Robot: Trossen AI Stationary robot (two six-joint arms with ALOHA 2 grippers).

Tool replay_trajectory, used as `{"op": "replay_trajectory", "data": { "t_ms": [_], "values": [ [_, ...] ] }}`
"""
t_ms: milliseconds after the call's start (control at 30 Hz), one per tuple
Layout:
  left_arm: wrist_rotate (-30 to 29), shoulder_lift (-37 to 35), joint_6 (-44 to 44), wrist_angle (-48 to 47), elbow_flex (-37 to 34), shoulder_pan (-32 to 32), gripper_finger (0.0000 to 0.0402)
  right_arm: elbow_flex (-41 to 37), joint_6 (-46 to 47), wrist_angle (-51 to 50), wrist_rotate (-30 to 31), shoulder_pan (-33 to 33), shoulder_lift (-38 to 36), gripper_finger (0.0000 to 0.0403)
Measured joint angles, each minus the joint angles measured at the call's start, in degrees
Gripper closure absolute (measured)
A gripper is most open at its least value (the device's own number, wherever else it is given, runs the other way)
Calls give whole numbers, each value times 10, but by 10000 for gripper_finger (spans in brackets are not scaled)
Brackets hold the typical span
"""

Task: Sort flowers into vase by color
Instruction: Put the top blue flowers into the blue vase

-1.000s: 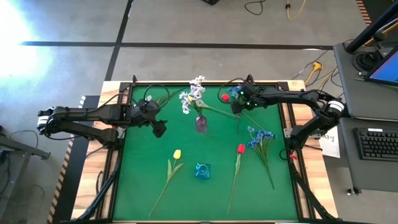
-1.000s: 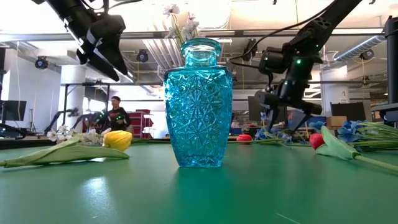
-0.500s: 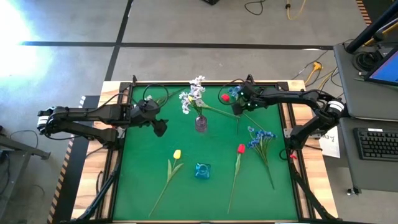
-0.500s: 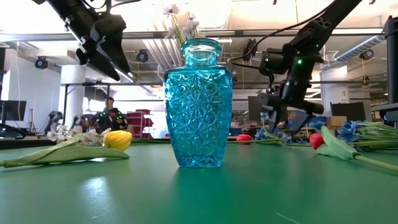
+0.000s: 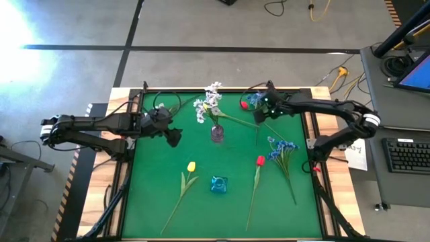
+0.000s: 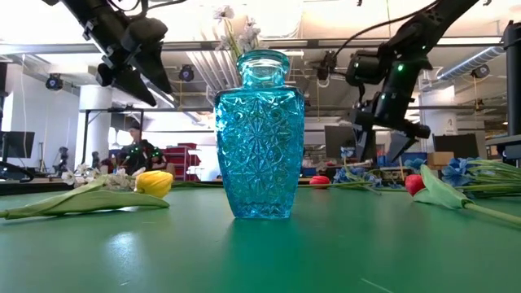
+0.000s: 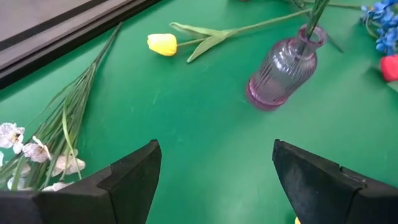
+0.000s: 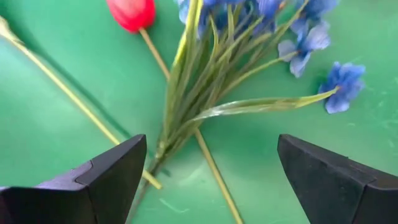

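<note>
My left gripper (image 5: 175,138) hangs open and empty above the mat, left of a purple vase (image 5: 217,134) that holds a spray of white blossoms (image 5: 209,104). The vase also shows in the left wrist view (image 7: 283,67). My right gripper (image 5: 258,115) is open and empty above a bunch of blue flowers (image 8: 261,25) and a red tulip (image 8: 132,12) lying at the far right. A teal glass vase (image 5: 218,184) stands near the front. A yellow tulip (image 5: 191,167), a second red tulip (image 5: 260,160) and a second blue bunch (image 5: 281,148) lie flat on the mat.
Another white spray (image 7: 37,149) lies at the far left by the table's edge. A second yellow tulip (image 7: 161,43) lies behind the purple vase. Bare green mat (image 5: 148,195) stretches along the near left. A person (image 6: 134,150) shows in the room behind.
My right gripper has gone up from the blue flowers and the red tulip at the far right, still open and empty. The flowers lie as before.
</note>
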Motion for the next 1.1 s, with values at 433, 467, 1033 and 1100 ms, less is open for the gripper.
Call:
{"op": "replay_trajectory", "data": {
  "t_ms": [433,467,1033,1100],
  "values": [
    [-28,0,1,7,-24,-24,106,1,0,22,4,0,-7,49],
    [-29,0,1,8,-24,-24,106,1,-4,25,4,0,0,49],
    [-56,0,15,41,-25,-24,106,0,-32,60,13,0,59,49],
    [-56,0,16,42,-25,-24,106,0,-32,60,12,0,58,49]
  ]
}}
